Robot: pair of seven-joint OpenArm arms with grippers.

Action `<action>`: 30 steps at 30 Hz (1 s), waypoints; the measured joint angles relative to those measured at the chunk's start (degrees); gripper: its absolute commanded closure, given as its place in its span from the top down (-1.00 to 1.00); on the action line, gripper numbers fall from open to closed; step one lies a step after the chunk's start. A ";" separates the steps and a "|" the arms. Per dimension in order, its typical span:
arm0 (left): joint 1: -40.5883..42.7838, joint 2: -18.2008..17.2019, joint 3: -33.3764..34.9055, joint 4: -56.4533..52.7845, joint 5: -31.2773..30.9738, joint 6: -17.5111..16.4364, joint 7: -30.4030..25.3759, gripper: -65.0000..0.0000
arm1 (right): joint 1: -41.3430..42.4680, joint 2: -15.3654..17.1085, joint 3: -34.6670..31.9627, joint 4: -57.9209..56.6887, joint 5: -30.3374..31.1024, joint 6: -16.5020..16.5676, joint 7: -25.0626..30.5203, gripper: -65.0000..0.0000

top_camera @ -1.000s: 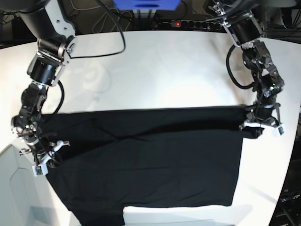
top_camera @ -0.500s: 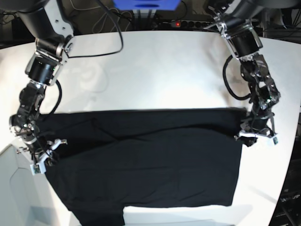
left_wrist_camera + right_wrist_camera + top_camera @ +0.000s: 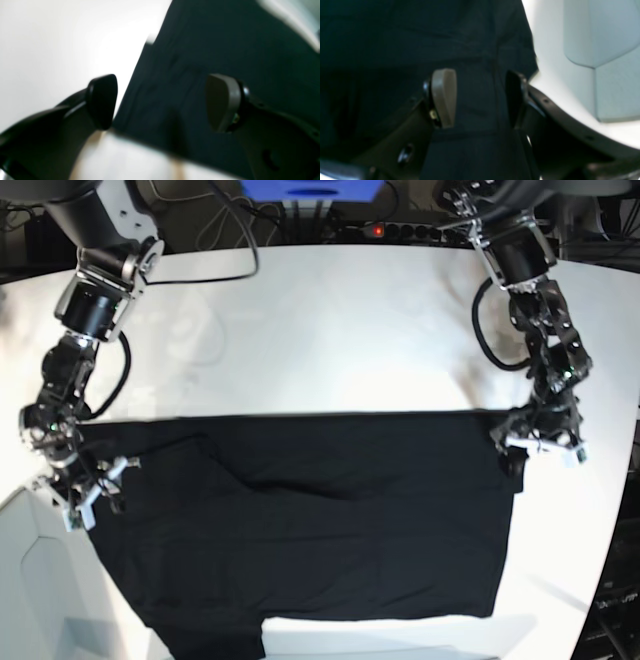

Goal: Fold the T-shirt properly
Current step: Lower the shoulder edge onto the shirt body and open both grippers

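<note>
Across the white surface we see the black T-shirt spread flat, its upper edge a straight horizontal fold line and its lower part reaching the near edge of the surface, where a sleeve hangs toward the bottom left. Soft creases run diagonally through the cloth near its upper left. No print or tag shows from this side.

At the shirt's upper corner on the base view's right, our left gripper is at the cloth edge. In the left wrist view its fingers are spread wide apart, with the shirt corner lying below and between them and nothing pinched.

At the opposite corner, on the base view's left, our right gripper sits over the shirt's side edge. In the right wrist view its fingers also stand apart, and a strip of dark fabric lies in the gap without being pressed from either side. Both views are blurred, so we cannot tell whether the fingertips touch the cloth beneath.

Black cables trail along the far edge of the surface behind the arms.
</note>
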 measured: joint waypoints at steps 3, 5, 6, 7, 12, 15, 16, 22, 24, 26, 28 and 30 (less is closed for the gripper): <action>1.75 0.07 -0.13 -0.07 -0.09 0.17 0.13 0.62 | -1.64 -0.17 0.02 2.82 0.07 0.00 -0.39 0.00; 1.92 0.04 -0.13 -0.04 -0.02 0.17 -0.28 0.62 | -2.60 -0.15 -0.11 4.17 0.24 -0.02 0.44 0.00; 1.90 0.07 -0.09 -0.04 -0.07 0.13 -0.39 0.62 | -3.21 -0.09 -0.11 4.52 0.35 -0.02 0.57 0.00; 1.90 0.07 -0.09 -0.31 -0.02 0.09 -0.46 0.62 | -3.85 -0.04 -0.07 4.50 0.37 0.00 0.55 0.00; 1.84 0.24 -0.09 -4.96 -0.02 0.00 -1.36 0.62 | -5.86 -0.02 0.17 4.24 0.00 0.00 -0.13 0.01; 1.55 -0.11 -0.09 -6.03 -0.04 -0.02 -1.70 0.62 | -5.75 -0.15 2.99 4.26 0.42 0.00 0.61 0.01; 1.40 -0.24 -0.09 -6.62 -0.02 -0.04 -2.23 0.62 | -5.73 -0.13 4.26 4.24 0.17 0.00 0.26 0.01; -1.38 -0.61 0.15 -11.41 -0.44 -0.66 -4.22 0.62 | -5.55 2.75 6.82 1.88 0.20 0.00 0.48 0.01; -1.44 -0.52 0.26 -11.72 -0.44 -0.68 -4.66 0.59 | -5.73 3.32 6.80 0.52 0.26 0.00 0.44 0.01; -1.42 -0.46 0.24 -11.91 -0.66 -0.90 -4.94 0.40 | -5.92 3.98 6.71 -1.53 0.28 0.00 0.48 0.01; -1.46 -0.57 0.20 -12.13 -0.48 -0.83 -4.85 0.07 | -5.99 4.35 6.84 -3.91 0.20 0.00 0.28 0.01; -1.64 -0.42 0.17 -12.22 -0.48 -0.79 -4.22 -0.26 | -6.03 4.83 7.19 -6.38 0.46 0.00 0.42 0.01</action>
